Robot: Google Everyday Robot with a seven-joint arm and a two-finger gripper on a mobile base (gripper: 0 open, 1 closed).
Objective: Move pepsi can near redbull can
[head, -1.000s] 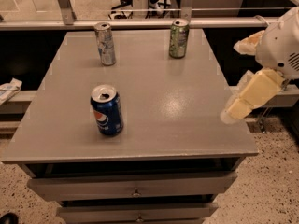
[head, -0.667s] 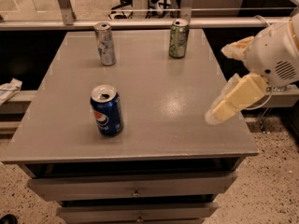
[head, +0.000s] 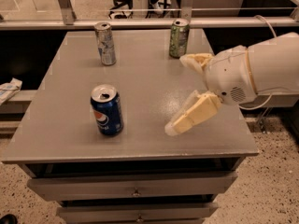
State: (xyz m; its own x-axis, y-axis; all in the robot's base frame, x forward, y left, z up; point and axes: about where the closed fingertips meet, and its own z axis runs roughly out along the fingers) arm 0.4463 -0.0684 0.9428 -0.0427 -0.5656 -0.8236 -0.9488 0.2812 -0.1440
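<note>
Grey and smooth, the surface (head: pixel 154 85) offers nothing to stop a can that gets nudged, and its front edge lies near the pepsi can (head: pixel 106 110), so a sideways shove from the right could send that can skidding or toppling instead of into a grasp. The bulky white arm (head: pixel 261 69) reaches in from the right, with the gripper (head: pixel 177 94) hanging over the right half of the surface, apart from every can. The arm's broad body looks the likeliest cause of trouble, since a wide swing could clip the green can (head: pixel 179 38) standing just behind it at the back. The pepsi can stands upright at the front left with its top already opened. If it is light or part full, a finger striking its wall before the other closes could tip it or spill it. The redbull can (head: pixel 105 43) stands upright at the back left, well apart from the pepsi can and almost straight behind it. Being slim and tall, it would probably fall easily if the carried can were set down against it rather than just beside it. The fingers (head: pixel 196 113) are spread wide, one pointing up toward the green can and the other angled down toward the surface. They hold nothing and appear to touch nothing.
</note>
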